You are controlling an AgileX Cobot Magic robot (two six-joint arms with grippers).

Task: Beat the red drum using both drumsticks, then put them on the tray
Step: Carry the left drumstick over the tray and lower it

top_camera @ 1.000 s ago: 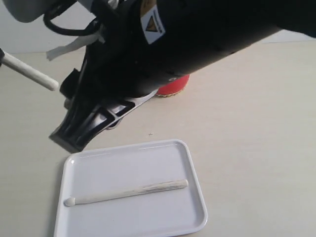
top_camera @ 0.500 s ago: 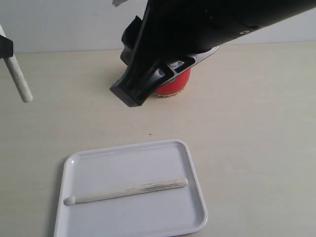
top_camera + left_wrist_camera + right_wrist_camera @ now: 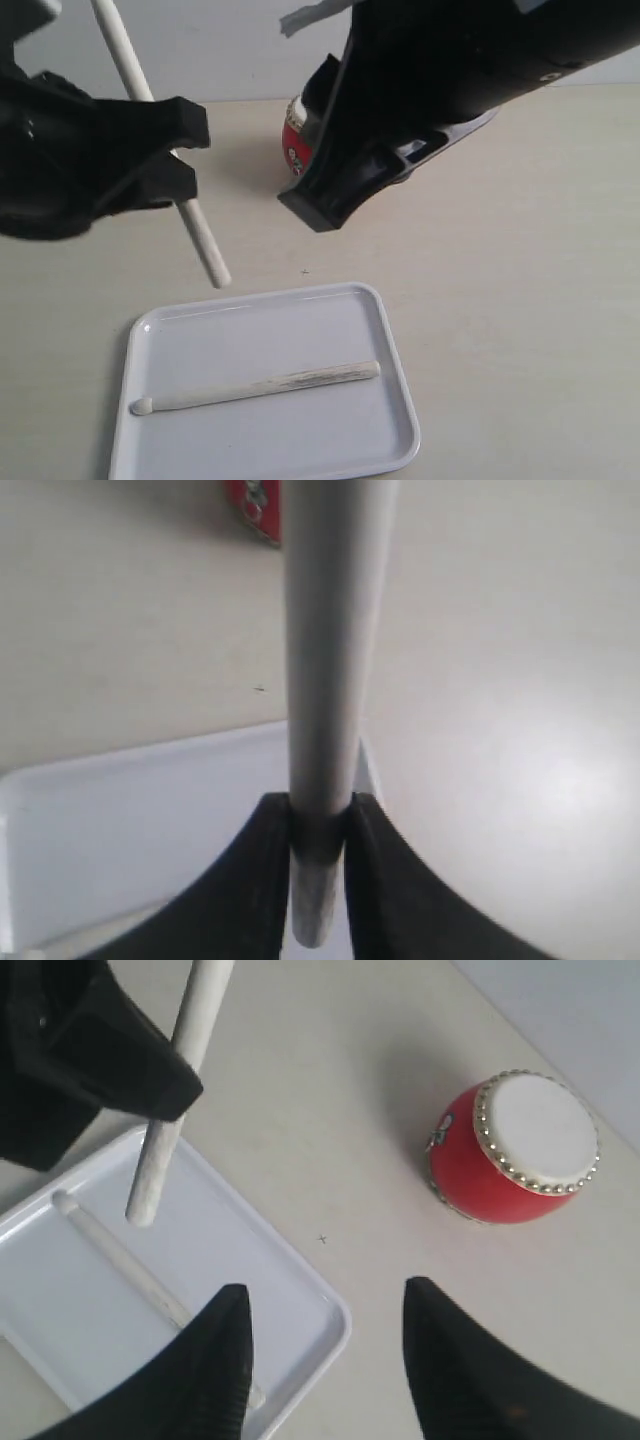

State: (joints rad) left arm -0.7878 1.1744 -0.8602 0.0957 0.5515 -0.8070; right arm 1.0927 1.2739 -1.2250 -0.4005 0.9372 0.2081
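The left fingers (image 3: 250, 880) grip one drumstick (image 3: 335, 630), which slants down with its tip over the tray (image 3: 300, 440) near its far edge. The other drumstick (image 3: 260, 387) lies flat on the tray. The right fingers (image 3: 215, 1380) hang spread and empty above the table (image 3: 520, 300) by the tray's corner. The red drum (image 3: 515, 1150) stands on the table beyond.

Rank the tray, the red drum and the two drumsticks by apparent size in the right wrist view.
Tray, though cropped.
Red drum.
Held drumstick and drumstick on the tray: unranked, both partly hidden, held one nearer the camera.
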